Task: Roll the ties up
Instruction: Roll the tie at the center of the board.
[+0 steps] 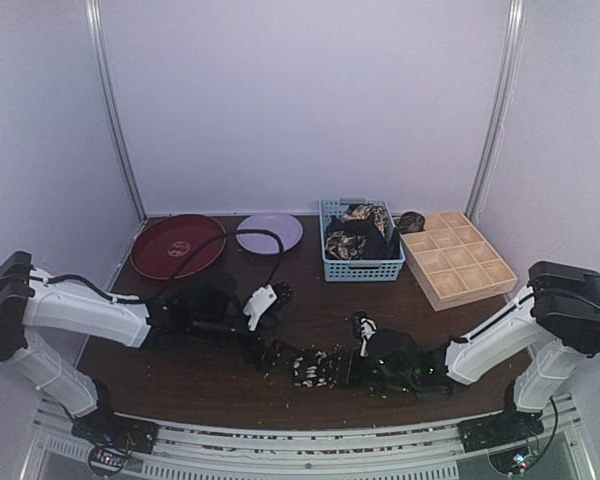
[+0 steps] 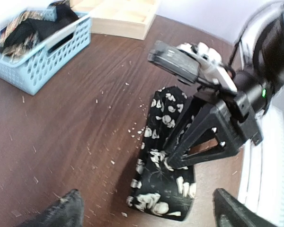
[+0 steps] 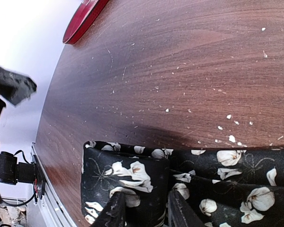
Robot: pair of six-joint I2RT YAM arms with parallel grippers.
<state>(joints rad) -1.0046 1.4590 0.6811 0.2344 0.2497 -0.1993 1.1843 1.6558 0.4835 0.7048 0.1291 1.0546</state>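
The right gripper is clenched on the tie, its fingers pinching a raised fold of the flowered cloth. The rest of the strip lies flat on the table to the right of that pinch. Facing it, the left gripper hangs released, jaws wide and empty, with the tie's near end just ahead, between its fingers and apparently not touching them.

To roll well, I judge the pinched fold should serve as the core: turn it over onto the flat part, low to the table, with the edges stacked squarely. The left gripper would best press or hold the loose end so the strip stays straight and lightly taut — floppy cloth like this skews and telescopes easily (a slack turn will spring open).

Farther out, ahead and to the left gripper's left, stand the blue basket with other ties and, beyond it, the wooden tray. Far ahead of the right gripper lies a red plate. No brand, label or writing is readable anywhere — the arms' markings are too blurred.
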